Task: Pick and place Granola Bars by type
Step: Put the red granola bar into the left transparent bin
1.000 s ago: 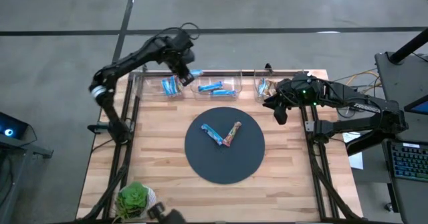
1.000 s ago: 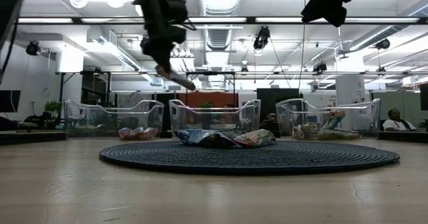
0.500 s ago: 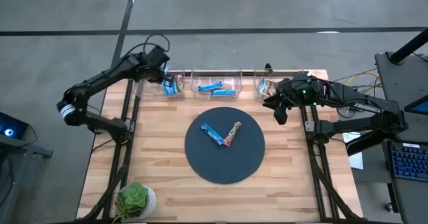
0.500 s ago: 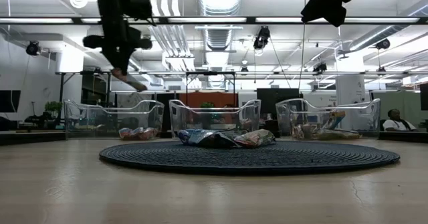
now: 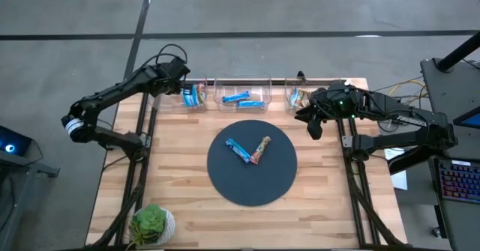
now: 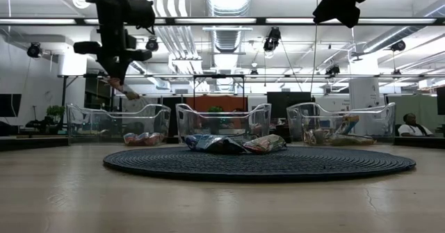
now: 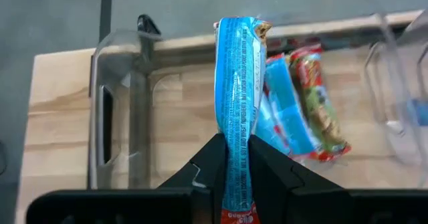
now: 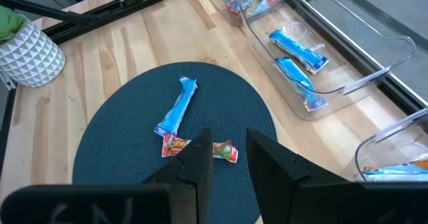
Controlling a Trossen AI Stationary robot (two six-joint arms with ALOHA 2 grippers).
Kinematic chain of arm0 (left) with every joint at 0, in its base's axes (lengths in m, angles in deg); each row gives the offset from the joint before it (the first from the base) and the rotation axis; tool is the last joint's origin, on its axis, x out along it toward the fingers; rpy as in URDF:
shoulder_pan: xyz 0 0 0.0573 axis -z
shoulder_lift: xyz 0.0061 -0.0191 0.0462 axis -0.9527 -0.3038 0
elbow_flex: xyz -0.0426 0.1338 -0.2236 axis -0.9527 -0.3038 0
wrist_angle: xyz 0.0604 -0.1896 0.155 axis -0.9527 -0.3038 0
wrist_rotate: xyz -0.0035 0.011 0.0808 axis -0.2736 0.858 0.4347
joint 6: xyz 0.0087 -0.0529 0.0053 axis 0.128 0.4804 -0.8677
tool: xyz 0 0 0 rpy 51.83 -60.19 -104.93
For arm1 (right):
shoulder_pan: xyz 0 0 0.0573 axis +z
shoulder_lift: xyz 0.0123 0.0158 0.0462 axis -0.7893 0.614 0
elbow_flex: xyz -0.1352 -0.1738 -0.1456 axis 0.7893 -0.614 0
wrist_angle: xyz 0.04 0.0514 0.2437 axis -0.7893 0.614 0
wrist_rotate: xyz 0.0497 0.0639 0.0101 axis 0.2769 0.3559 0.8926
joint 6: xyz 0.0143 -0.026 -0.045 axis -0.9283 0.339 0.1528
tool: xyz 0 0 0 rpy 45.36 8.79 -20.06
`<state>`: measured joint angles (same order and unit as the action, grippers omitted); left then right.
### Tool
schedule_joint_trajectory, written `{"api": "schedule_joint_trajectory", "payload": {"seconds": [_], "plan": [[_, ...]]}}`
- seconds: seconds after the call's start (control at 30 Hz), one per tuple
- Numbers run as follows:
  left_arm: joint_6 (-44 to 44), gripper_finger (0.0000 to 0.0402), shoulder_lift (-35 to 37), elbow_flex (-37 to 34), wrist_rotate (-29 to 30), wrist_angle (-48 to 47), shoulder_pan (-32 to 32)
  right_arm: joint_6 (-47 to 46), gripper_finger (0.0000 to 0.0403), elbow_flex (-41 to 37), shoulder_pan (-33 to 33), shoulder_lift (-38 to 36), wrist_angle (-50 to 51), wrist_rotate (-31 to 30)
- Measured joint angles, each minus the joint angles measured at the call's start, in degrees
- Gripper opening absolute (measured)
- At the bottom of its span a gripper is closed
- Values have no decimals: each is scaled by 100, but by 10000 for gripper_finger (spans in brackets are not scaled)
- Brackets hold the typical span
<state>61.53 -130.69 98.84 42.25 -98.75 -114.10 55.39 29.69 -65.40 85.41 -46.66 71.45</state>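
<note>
**A:** Wooden counter (image 5: 180,176) from above: three clear bins along the 12 o'clock edge, a dark round mat (image 5: 252,162) at centre. What has changed?

**B:** The left gripper (image 7: 233,158) has swung from near the middle bin (image 5: 244,94) out toward 10 o'clock and now hangs above the left bin (image 5: 193,95). Its fingers (image 7: 207,162) are pinched nearly together on a blue-wrapped granola bar (image 7: 238,97), which sticks out past them, over the bars already lying in that bin.

**A:** So the carry is about done?

**B:** I'd judge so; the bar only needs letting go, and it looks like the blue-and-red kind below it.

**A:** And the other arm?

**B:** The right gripper (image 8: 223,158) waits at about 2 o'clock, by the right bin (image 5: 298,97), fingers a little apart and holding nothing.

**A:** What remains?

**B:** Two bars (image 5: 250,149) on the mat, touching at their ends near its centre.
</note>
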Motion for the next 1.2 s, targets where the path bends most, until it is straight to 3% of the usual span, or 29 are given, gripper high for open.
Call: {"api": "schedule_joint_trajectory", "payload": {"seconds": [0.47,0.87,1.2], "plan": [[-92,49,0,-105,-59,430,-155,-20,84,0,0,0,0,0],[105,155,-2,-560,-685,441,-453,-17,84,0,0,0,2,-2],[-48,165,-4,-450,-1217,467,-450,-2,84,0,0,0,-15,-22]]}}
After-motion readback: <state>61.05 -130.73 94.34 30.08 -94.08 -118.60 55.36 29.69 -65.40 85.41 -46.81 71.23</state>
